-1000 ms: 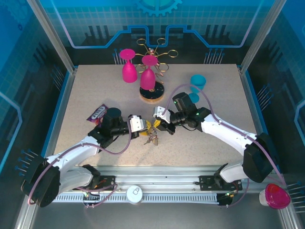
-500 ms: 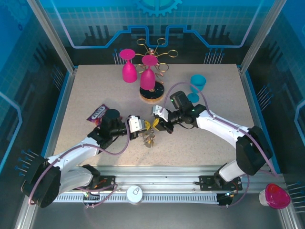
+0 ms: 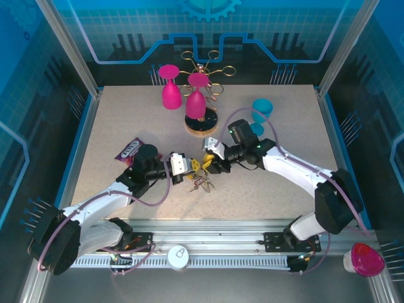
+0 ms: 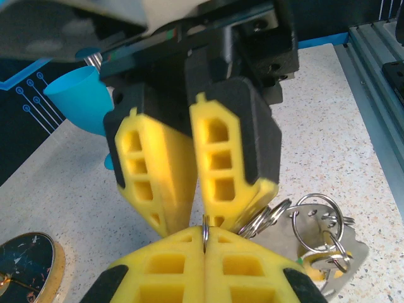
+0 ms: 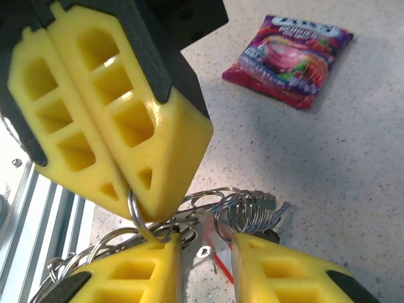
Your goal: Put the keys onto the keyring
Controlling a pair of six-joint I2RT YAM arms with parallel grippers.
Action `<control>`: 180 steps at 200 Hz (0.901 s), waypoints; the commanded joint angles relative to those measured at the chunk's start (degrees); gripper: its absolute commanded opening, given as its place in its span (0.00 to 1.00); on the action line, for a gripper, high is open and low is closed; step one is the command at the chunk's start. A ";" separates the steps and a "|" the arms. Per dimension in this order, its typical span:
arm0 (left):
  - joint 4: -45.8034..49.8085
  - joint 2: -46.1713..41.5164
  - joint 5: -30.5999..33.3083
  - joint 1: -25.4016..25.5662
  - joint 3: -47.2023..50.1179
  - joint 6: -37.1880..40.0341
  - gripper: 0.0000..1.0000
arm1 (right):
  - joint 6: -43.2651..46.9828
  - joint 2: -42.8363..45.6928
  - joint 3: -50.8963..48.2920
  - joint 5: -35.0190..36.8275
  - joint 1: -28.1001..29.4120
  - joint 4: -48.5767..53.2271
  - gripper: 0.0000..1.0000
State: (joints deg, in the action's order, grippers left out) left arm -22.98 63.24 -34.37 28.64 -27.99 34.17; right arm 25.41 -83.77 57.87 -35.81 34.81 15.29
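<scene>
Nearest me, on the rail in front of my bases, lies a small white round tin (image 3: 178,257), its top closed. Off to my right, past the table (image 3: 126,120) corner, a pink cup (image 3: 366,259) lies on its side against a pale one; I cannot see into either.

Out over the table my two tips meet nose to nose. My left end effector (image 4: 205,252) is pressed closed on the keyring (image 4: 205,230), whose thin grey wire stands edge-on between the yellow pads. My right end effector (image 5: 208,259) has only a narrow gap between its fingers. In the right wrist view, coils of small split rings and a bit of red tag lie across that gap. The keys (image 3: 202,184) hang in a bunch just below both tips, well above the table.

To my left, near my left arm, a purple snack packet (image 5: 290,57) lies flat and sealed.

Farther out is the round wooden rack base (image 3: 201,124), with one pink wine glass (image 3: 197,98) upside down over it, under the gold wire rack (image 3: 218,69). A second pink glass (image 3: 170,88) hangs upside down from the rack just beside it. To the right, a blue cup (image 3: 262,107) is tilted, and its foot sits nearer, partly behind my right arm; its inside is hidden from me.
</scene>
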 commanded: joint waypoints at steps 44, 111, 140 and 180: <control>-5.56 -1.26 -2.81 -0.83 0.72 -3.05 0.00 | 0.51 5.47 -4.13 -3.66 -0.71 -6.94 0.30; -6.20 -0.91 -3.60 -1.05 0.67 -4.03 0.00 | -0.18 3.80 -3.25 -3.66 0.04 -9.42 0.23; -6.50 -0.67 -3.64 -1.14 0.56 -4.28 0.00 | -0.18 2.91 -2.77 -4.42 0.41 -9.67 0.22; -7.08 -0.53 -3.85 -1.39 0.54 -4.90 0.00 | -0.51 1.81 -2.10 -4.94 1.05 -10.98 0.18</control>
State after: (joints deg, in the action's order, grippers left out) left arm -26.04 63.24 -35.83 27.75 -27.88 30.30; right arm 25.45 -81.01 54.28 -38.65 34.94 6.50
